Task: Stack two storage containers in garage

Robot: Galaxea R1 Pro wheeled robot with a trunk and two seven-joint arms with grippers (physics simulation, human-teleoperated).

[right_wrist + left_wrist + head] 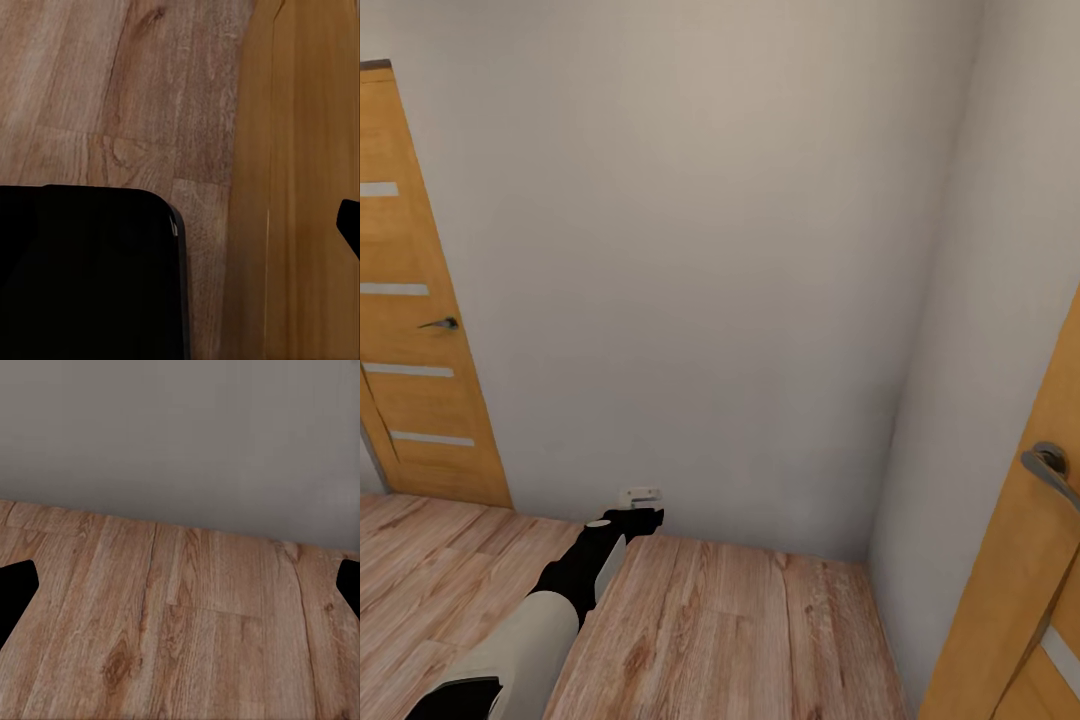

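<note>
While the left arm reaches forward and down, its tool hangs spread and empty high above the light wood plank floor, in front of a plain white wall. Whether the right tool is spread or pressed together cannot be told. Two wooden doors flank the corner, one at far left and one at right.

Corner of plain white walls; wood plank floor below; wooden door with pale slats and dark handle at far left; second wooden door with metal handle at right edge; left arm, white then black, reaching toward wall; left pincer high above floor, jaw state unclear.
</note>
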